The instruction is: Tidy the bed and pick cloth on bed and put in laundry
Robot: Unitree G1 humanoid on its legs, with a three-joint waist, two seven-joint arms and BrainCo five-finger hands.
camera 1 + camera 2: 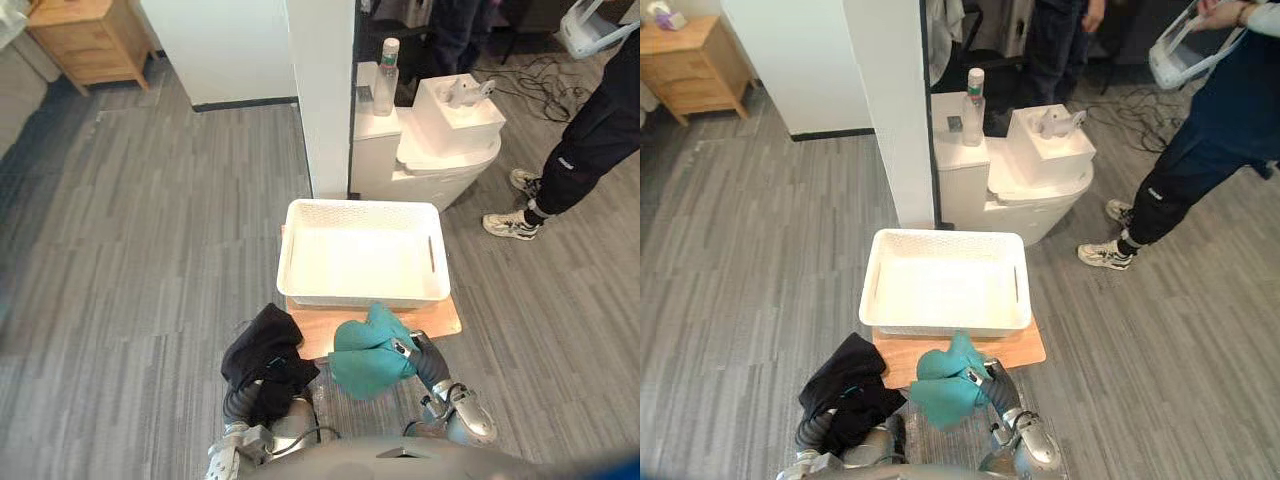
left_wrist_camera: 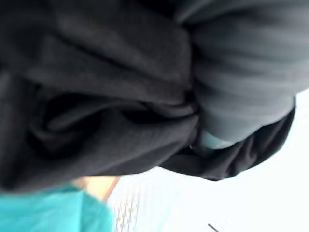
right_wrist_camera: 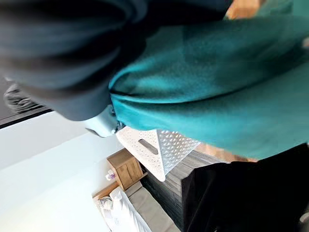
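A black cloth [image 1: 262, 350] hangs bunched over my left hand [image 2: 241, 72], its folds gathered into the grip, low and left of centre. My right hand [image 1: 418, 358] is curled round a teal cloth [image 1: 362, 358], which it holds just above the near edge of a wooden board [image 1: 440, 320]. On that board, directly ahead of both hands, stands a white perforated laundry basket [image 1: 362, 207] with nothing inside. The teal cloth almost touches the basket's near wall. In the right wrist view the teal cloth [image 3: 217, 82] sits against the dark cover, with the basket [image 3: 159, 145] beyond it.
A white pillar [image 1: 320, 100] rises behind the basket. Next to it stands a white unit [image 1: 440, 160] with a bottle [image 1: 386, 78] on top. A person in dark trousers and white shoes [image 1: 585, 140] stands at the right. A wooden nightstand [image 1: 90, 35] is far left.
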